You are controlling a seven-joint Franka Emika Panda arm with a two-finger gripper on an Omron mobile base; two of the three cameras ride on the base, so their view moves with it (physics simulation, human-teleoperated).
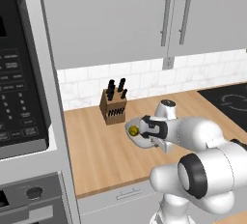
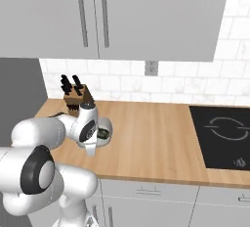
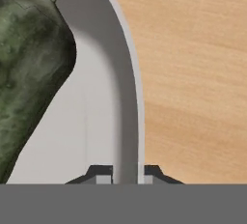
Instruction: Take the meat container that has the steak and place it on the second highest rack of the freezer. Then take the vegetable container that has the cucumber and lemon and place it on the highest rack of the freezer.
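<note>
The pincer [image 3: 124, 175] is seen clamped on the rim of the vegetable container [image 3: 126, 97], one fingertip [image 3: 100, 175] inside the wall and the other outside it. The container, a shallow pale grey bowl, is set on the wooden tabletop [image 3: 193, 73] well back from its front edge. Inside it the cucumber [image 3: 29, 73] is laid with its long axis running from the rim side inward, its blunt end pointed toward the curved wall. In the left base view the lemon [image 1: 133, 131] is seen in the bowl beside the hand. Behind the container, toward the tiled wall, a knife block [image 2: 77, 99] is stood close by. Farther along the tabletop a black cooktop [image 2: 222, 135] is set, well apart, and grey cabinets [image 2: 146, 15] are hung above.
</note>
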